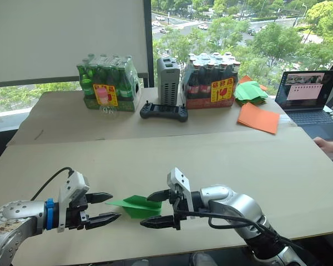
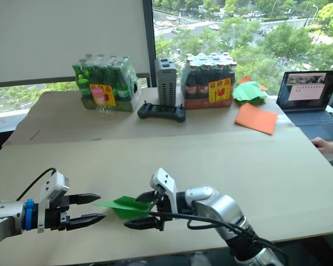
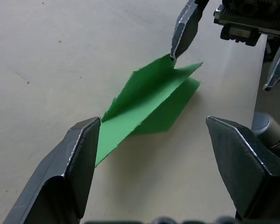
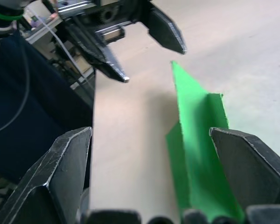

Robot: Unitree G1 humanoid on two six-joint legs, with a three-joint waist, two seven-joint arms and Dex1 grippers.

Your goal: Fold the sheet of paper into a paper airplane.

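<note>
Both hands, left (image 1: 102, 209) and right (image 1: 155, 209), spread wide, flanking paper airplane (image 1: 136, 206) lying free on tabletop (image 1: 222, 160), folding apparently complete.

Thing: paper airplane (image 1: 136, 206), bright green, folded into a small pointed wedge
Shape: flat wings with a raised fin along the middle, edges a bit ragged
Pose: nose aimed toward the robot's left
Spot: lying on the tan table (image 1: 222, 160), near front edge

Bright window daylight, soft shadows
</note>
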